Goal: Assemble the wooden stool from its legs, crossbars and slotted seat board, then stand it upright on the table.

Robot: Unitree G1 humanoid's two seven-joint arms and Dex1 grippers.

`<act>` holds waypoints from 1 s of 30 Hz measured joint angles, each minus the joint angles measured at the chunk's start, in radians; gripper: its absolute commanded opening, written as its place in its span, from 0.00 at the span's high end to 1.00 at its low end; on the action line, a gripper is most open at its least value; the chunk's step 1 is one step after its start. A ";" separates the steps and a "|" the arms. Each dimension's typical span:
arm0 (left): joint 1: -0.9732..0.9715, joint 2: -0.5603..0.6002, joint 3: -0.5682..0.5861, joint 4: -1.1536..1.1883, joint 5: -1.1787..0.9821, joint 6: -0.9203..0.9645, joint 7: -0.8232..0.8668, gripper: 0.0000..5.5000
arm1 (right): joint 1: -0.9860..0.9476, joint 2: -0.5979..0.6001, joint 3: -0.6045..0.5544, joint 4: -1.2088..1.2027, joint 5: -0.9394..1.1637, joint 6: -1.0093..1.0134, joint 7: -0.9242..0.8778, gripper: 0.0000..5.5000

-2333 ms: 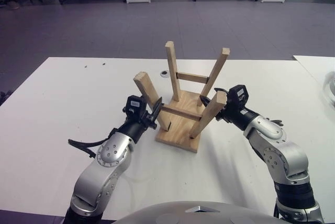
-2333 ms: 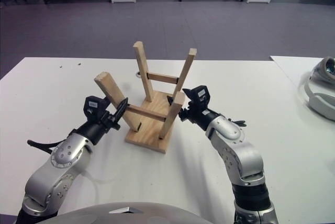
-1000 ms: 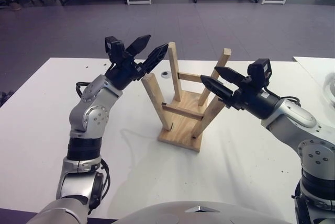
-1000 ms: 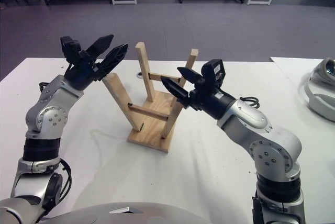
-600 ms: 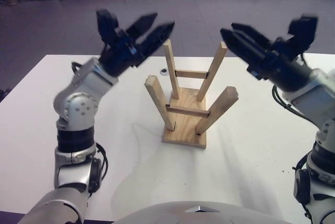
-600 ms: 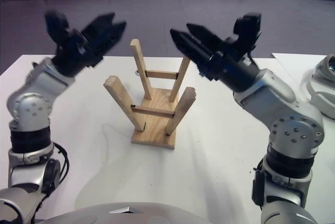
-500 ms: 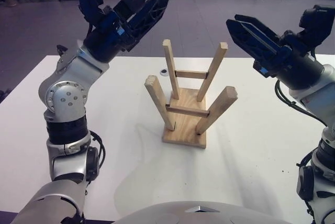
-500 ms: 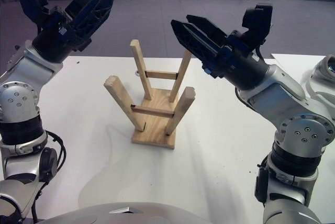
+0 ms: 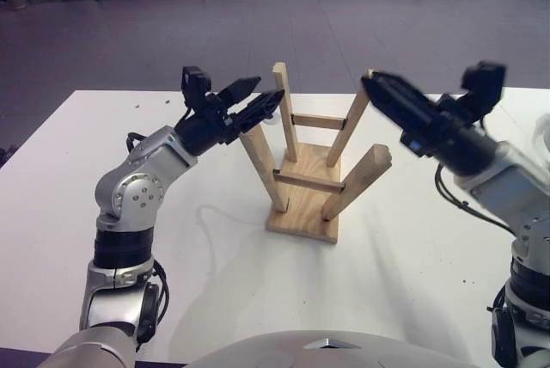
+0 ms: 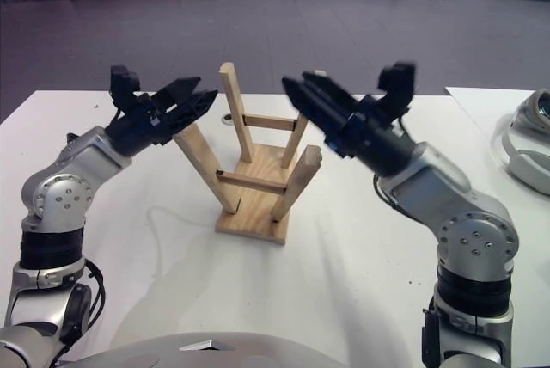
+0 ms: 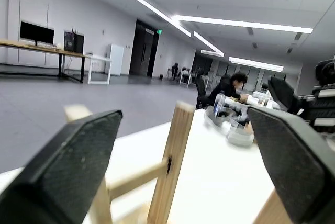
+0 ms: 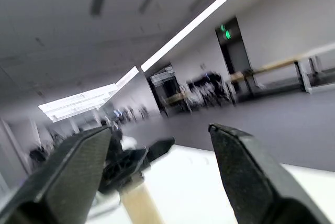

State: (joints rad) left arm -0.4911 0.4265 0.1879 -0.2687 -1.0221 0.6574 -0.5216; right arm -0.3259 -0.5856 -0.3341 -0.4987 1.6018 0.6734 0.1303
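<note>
Both open, empty hands, left hand (image 9: 265, 91) and right hand (image 9: 374, 88), have swung down from overhead to the leg tops of the wooden stool (image 9: 302, 180), assembled but inverted mid-worktop (image 9: 215, 282); the flip upright likely comes next.

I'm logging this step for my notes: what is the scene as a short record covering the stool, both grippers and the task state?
stool: upside down, seat board flat on the table, four legs up, two crossbars fitted
left gripper: open, by the top of the near left leg, holding nothing
right gripper: open, near the top of the far right leg, holding nothing
task state: assembled, not yet upright
</note>
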 measured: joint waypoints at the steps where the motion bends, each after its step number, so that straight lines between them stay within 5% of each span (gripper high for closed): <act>1: -0.008 0.027 0.045 0.000 -0.025 0.012 0.004 0.20 | 0.011 -0.003 -0.017 0.052 -0.020 -0.004 0.015 0.37; 5: 0.042 0.175 0.196 0.090 -0.004 0.012 -0.032 0.20 | 0.226 -0.036 0.163 0.132 -0.339 0.030 0.152 0.37; 11: 0.414 0.348 0.116 0.184 0.344 -0.094 -0.198 0.20 | 0.315 0.006 0.464 -0.082 -0.582 0.018 0.329 0.37; 17: 0.689 0.457 0.036 0.049 0.529 -0.170 -0.335 0.20 | 0.573 -0.212 0.408 0.007 -0.797 -0.035 0.529 0.37; 24: 0.681 0.472 -0.231 -0.046 0.729 -0.189 -0.358 0.20 | 0.115 -0.026 0.417 0.671 -1.148 -0.321 0.466 0.37; 27: 0.605 0.375 -0.342 -0.004 0.802 -0.208 -0.303 0.20 | -0.021 0.068 0.517 0.986 -1.335 -0.481 0.484 0.37; 30: 0.520 0.268 -0.369 0.109 0.864 -0.255 -0.191 0.20 | -0.025 0.085 0.526 1.055 -1.372 -0.573 0.540 0.37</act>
State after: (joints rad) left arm 0.0294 0.6943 -0.1811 -0.1602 -0.1585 0.4025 -0.7122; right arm -0.3511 -0.5001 0.1918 0.5562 0.2295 0.1003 0.6700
